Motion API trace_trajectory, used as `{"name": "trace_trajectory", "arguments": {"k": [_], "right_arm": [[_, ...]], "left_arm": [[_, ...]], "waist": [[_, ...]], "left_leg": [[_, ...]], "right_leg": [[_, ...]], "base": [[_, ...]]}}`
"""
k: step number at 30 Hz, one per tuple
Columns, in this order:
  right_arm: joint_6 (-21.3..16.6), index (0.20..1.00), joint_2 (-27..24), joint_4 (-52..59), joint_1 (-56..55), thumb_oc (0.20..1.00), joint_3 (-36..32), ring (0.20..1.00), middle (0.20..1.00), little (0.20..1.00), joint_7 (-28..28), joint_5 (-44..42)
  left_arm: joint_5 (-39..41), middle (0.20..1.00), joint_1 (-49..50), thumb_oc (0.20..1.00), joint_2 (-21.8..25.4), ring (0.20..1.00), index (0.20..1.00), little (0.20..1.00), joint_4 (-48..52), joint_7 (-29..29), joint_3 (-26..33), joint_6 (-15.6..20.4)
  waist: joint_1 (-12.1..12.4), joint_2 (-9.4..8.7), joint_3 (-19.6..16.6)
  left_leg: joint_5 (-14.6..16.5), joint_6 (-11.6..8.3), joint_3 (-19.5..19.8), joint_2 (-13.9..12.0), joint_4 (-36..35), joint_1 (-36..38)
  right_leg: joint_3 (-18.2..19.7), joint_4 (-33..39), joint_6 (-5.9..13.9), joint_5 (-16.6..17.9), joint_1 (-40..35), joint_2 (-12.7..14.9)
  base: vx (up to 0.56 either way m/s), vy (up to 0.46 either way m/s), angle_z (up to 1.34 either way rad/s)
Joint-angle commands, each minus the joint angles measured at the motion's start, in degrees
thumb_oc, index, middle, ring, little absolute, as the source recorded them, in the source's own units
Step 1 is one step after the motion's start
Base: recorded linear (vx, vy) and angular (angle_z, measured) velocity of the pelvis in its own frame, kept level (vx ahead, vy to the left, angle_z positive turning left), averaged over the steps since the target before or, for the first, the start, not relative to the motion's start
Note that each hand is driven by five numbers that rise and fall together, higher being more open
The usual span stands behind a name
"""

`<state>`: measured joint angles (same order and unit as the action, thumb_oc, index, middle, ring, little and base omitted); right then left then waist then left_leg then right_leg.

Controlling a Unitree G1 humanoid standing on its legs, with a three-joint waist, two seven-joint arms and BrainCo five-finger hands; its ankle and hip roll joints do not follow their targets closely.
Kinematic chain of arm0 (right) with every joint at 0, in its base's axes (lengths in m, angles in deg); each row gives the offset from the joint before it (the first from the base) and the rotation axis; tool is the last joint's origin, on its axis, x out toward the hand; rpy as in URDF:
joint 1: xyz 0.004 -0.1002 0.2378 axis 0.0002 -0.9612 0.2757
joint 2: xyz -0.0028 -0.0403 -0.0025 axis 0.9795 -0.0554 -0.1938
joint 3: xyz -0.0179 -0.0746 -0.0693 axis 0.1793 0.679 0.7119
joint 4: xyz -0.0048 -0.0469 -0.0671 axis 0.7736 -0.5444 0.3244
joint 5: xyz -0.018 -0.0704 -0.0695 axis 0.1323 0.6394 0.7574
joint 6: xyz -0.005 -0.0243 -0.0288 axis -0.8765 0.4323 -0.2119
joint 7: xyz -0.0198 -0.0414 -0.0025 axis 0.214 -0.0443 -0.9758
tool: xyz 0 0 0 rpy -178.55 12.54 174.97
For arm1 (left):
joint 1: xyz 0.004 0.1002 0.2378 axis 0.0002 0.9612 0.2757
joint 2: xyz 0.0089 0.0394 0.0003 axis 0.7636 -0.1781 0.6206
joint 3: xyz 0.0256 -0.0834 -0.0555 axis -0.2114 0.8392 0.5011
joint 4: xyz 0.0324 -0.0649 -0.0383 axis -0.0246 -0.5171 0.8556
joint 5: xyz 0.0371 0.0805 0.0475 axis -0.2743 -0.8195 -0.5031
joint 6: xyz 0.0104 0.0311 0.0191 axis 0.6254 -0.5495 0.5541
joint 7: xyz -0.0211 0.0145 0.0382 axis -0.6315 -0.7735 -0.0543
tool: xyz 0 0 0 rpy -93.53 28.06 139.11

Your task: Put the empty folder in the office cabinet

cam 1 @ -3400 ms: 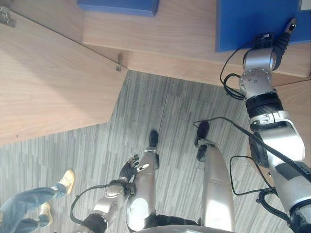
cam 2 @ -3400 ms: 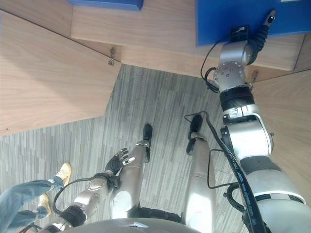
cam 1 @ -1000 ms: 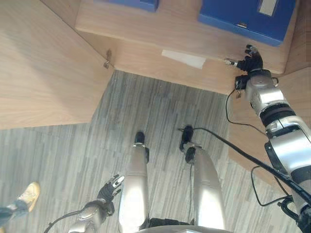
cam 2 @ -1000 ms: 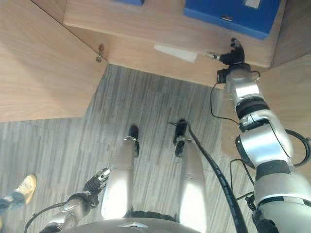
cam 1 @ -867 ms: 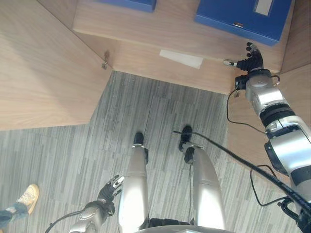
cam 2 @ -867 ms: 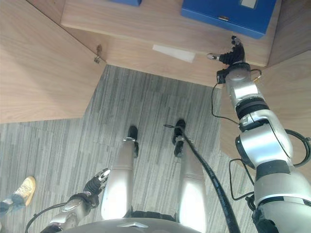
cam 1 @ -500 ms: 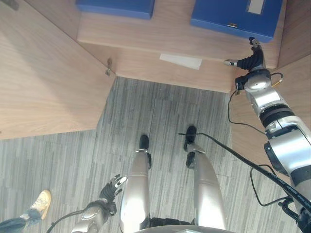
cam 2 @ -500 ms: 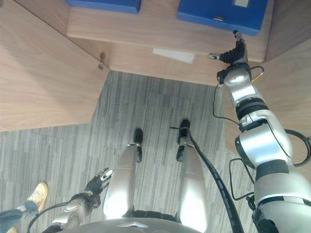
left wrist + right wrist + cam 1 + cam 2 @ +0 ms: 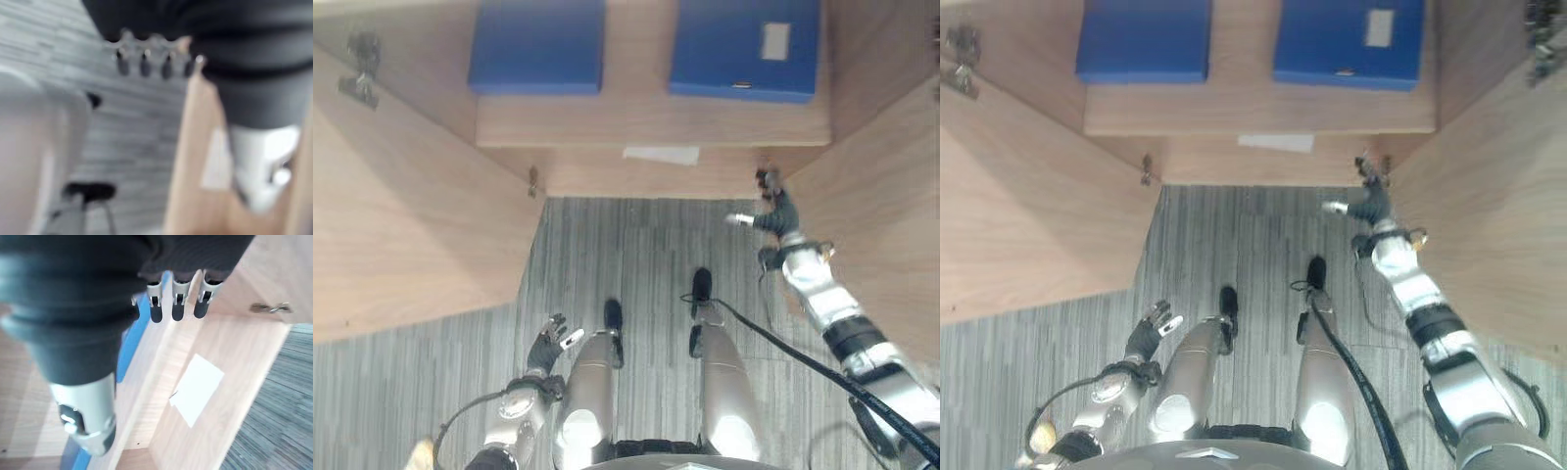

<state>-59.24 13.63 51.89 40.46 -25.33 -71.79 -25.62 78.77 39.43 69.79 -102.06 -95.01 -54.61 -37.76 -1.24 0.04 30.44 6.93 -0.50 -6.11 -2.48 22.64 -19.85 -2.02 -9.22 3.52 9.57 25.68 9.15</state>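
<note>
**Q:** Going left to right, what is in front of you?

**A:** My left robot hand (image 9: 546,343) hangs low beside me over the striped grey floor (image 9: 607,245), fingers loosely spread, grasping nothing. To its left an open cabinet door (image 9: 401,225) swings out. Ahead is the office cabinet (image 9: 646,117), its wooden shelf carrying two blue folders lying flat: a plain one (image 9: 536,47) on the left, and a labelled folder (image 9: 744,49) on the right, with a pale tag on its cover. A white paper slip (image 9: 661,154) lies on the cabinet's bottom panel, below the shelf.

**Q:** And your right robot hand?

**A:** My right robot hand (image 9: 769,213) is raised in front of the cabinet's lower right corner, beside the right-hand door (image 9: 891,245). Its fingers are extended and released, with nothing in them.

**Q:** Where does the labelled folder lie from that hand?

**A:** Further in and above it, on the shelf, well apart from my fingertips. Its long axis runs left to right, along the shelf's front. My right hand is much the nearer of the two. I judge the folder is already placed, so what is left is probably clearing the opening.
</note>
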Motion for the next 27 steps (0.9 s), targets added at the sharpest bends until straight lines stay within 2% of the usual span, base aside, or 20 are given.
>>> {"name": "trace_trajectory", "arguments": {"k": [1, 3, 8, 14, 21, 27], "right_arm": [[-3.37, 1.0, -2.63, 3.19, 3.1, 1.0, -0.97, 1.0, 1.0, 1.0, 3.41, 1.43], [-3.38, 1.0, -2.68, 4.64, 0.1, 1.0, -0.77, 1.0, 1.0, 1.0, 5.56, 2.03], [-2.93, 1.0, -2.01, 6.81, -5.53, 1.0, -0.6, 1.0, 1.0, 1.0, 6.58, 2.79], [-1.87, 1.0, 1.08, 4.94, -13.75, 1.0, -2.94, 1.0, 1.0, 1.0, 0.69, 1.87], [-7.03, 1.0, 4.26, -0.48, -21.35, 1.0, -9.78, 1.0, 1.0, 1.0, -11.02, -1.11], [-11.18, 1.0, 6.09, -3.61, -25.38, 1.0, -16.21, 1.0, 1.0, 1.0, -14.65, -2.66]], "left_arm": [[-1.05, 1.0, 3.78, 1.0, 3.28, 1.0, 1.0, 1.0, 2.06, 1.15, 1.49, 3.11], [-1.86, 1.0, 4.21, 1.0, 3.74, 1.0, 1.0, 1.0, 3.51, 2.52, 1.94, 2.68], [-2.54, 1.0, 5.19, 1.0, 3.72, 1.0, 1.0, 1.0, 4.2, 3.49, 2.8, 2.05], [-7.26, 1.0, 5.76, 1.0, 1.67, 1.0, 1.0, 1.0, 1.12, 1.12, 3.07, 0.3], [-11.34, 1.0, 5.55, 1.0, 1.58, 1.0, 1.0, 1.0, -2.73, 0.12, 4.07, 1.24], [-11.83, 1.0, 6.28, 1.0, 1.05, 1.0, 1.0, 1.0, -4.4, -0.8, 5.61, 1.77]], "waist": [[0.89, -1.74, -0.85], [0.86, -2.09, -1.83], [0.52, -2.69, -3.96], [-1.22, -3.01, -7.01], [-4.45, -2.93, -9.1], [-6.62, -2.49, -9.81]], "left_leg": [[4.24, 0.71, -0.39, -0.71, 0.21, 5.14], [4.7, 0.86, -0.98, -0.34, -1.12, 7.03], [5.62, 1.12, -1.6, 0.43, -2.76, 10.33], [8.71, 2.11, -2.54, 2.54, -3.21, 15.29], [12.29, 3.64, -4.12, 5.22, -2.62, 19.2], [14.11, 5.21, -5.13, 6.71, -0.83, 20.89]], "right_leg": [[-0.4, -1.03, 0.53, -7.21, -4.15, -1.7], [-0.74, 0.81, 1.15, -6.12, -5.65, -1.12], [-0.88, 3.42, 2.1, -4.5, -7.96, -0.42], [-0.26, 5.82, 3.01, -2.47, -10.15, 0.34], [0.43, 11.34, 5.66, 1.3, -10.86, 2.17], [1.98, 14.22, 7.34, 2.2, -9.96, 2.63]], "base": [[-0.1, 0.1, -0.08], [-0.12, 0.123, -0.12], [-0.11, 0.125, 0.01], [-0.15, 0.18, -0.09], [-0.23, 0.196, -0.14], [-0.17, 0.157, -0.17]]}}
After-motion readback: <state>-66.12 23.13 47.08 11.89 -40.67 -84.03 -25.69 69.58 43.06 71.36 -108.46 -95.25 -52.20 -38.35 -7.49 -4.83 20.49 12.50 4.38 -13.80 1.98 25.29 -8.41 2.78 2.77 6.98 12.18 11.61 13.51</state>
